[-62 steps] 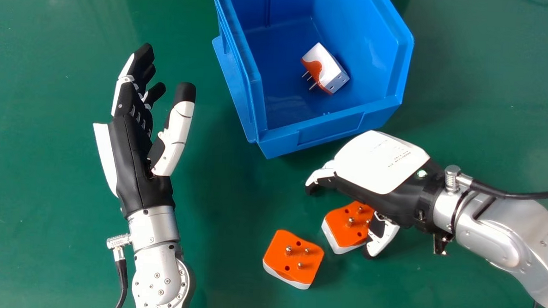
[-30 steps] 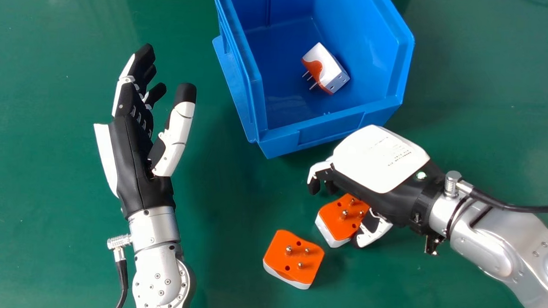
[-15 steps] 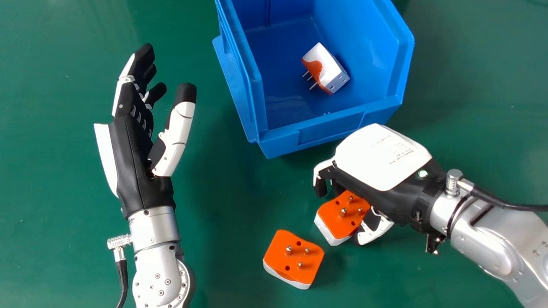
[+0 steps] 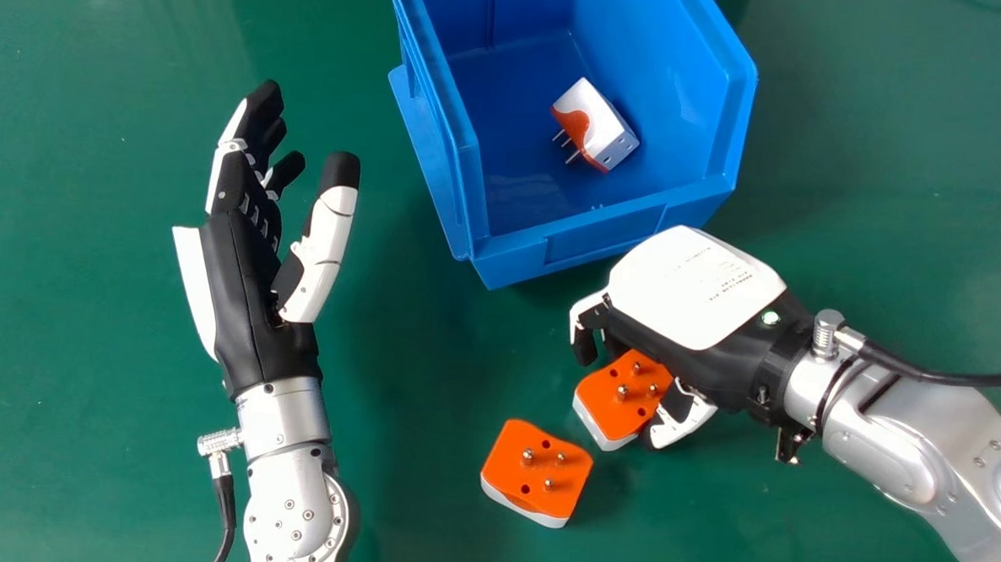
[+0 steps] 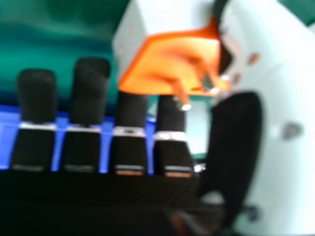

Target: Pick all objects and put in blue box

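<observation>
In the head view my right hand (image 4: 694, 289) is palm down in front of the blue box (image 4: 604, 226), its fingers and thumb curled round an orange and white plug adapter (image 4: 618, 396). In the right hand view that adapter (image 5: 172, 59) lies between the fingers and thumb of my right hand (image 5: 130, 142). A second adapter (image 4: 536, 468) rests pins up on the table, just left of the held one and nearer me. A third adapter (image 4: 596, 125) lies tilted inside the box. My left hand (image 4: 247, 278) stays open at the left, holding nothing.
The green table (image 4: 86, 297) stretches round the box on both sides. The box's near wall stands close to the back of my right hand. A black cable (image 4: 944, 376) trails from the right wrist, and another (image 4: 224, 514) hangs beside the left forearm.
My right hand has curled its fingers and thumb in round the adapter, which has shifted slightly left and toward the box. The left hand has kept still.
</observation>
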